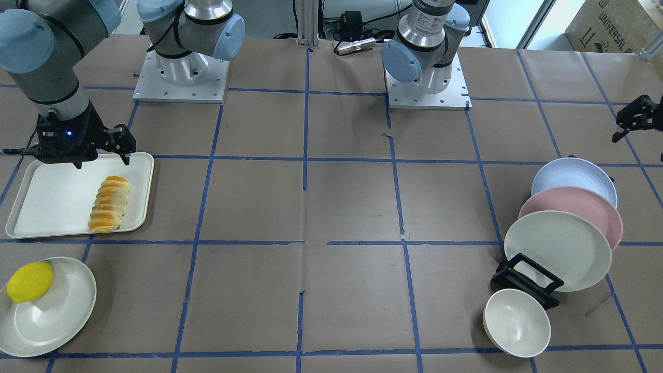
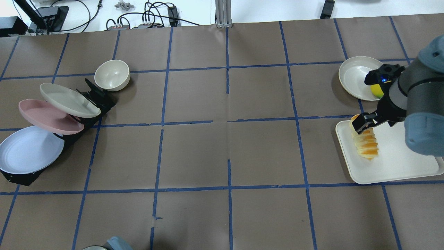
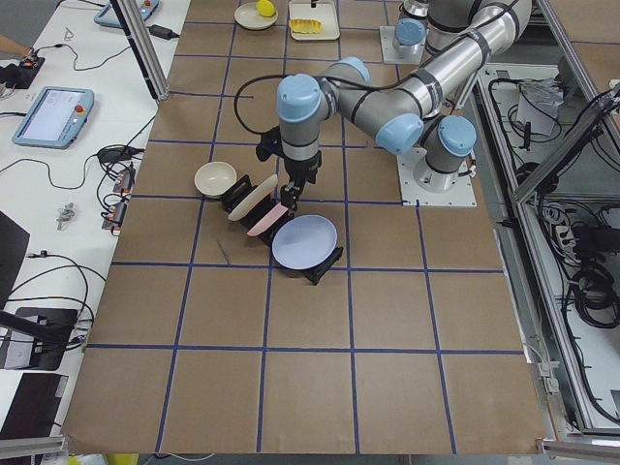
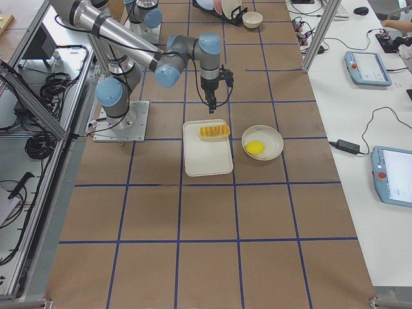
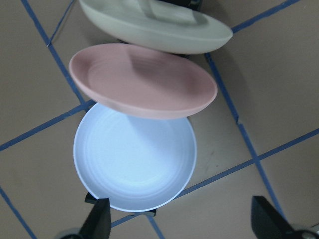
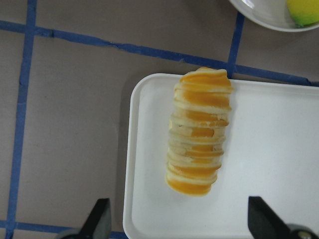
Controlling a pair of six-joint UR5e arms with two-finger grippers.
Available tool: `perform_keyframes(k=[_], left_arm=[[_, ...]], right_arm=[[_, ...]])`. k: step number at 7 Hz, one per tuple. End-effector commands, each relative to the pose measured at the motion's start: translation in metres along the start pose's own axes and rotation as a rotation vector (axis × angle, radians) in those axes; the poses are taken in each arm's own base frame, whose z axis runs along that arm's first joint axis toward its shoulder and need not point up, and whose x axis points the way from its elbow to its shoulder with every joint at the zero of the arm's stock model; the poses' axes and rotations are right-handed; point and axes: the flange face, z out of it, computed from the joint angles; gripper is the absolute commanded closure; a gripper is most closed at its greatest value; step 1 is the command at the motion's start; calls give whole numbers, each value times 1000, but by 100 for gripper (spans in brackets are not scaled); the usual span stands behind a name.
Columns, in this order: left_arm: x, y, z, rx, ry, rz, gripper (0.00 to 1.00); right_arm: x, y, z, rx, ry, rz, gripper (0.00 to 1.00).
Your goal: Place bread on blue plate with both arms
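Two sets of jaws gaped wide and empty: the left gripper (image 5: 183, 221) hung above the blue plate (image 5: 134, 159), which leaned in the end slot of the black rack (image 2: 20, 177) beside the pink plate (image 5: 142, 82). Over on the other side, the right gripper (image 6: 182, 219) hovered over the bread (image 6: 199, 132), which lay flat near the edge of the white tray (image 6: 279, 149). That roll looked light and soft, easy to squash, so a gentle pinch across its narrow middle seemed the best hold.

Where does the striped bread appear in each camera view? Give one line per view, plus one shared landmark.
Front-facing: bread at left, on the white tray.
Overhead: bread at right.
Exterior left: bread at top, far away.
Exterior right: bread just above centre.
Left wrist: not in it.
Right wrist: bread at centre.
Shared landmark: the white tray under it.
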Motion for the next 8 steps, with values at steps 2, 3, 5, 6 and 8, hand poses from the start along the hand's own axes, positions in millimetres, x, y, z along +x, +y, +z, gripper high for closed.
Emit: perform_keyframes(k=[2, 3, 5, 6, 8], left_arm=[[-95, 16, 84, 20, 88, 18, 0], [-106, 11, 121, 12, 141, 18, 0], [-111, 0, 173, -7, 210, 10, 0], [-108, -11, 188, -15, 229, 8, 0], [-112, -12, 202, -14, 231, 4, 13]], right_arm=[[21, -11, 54, 8, 3, 33, 8], [24, -18, 67, 21, 10, 36, 8], [26, -20, 70, 22, 11, 38, 7], [28, -23, 78, 24, 13, 41, 8], [29, -28, 103, 4, -4, 44, 9]])
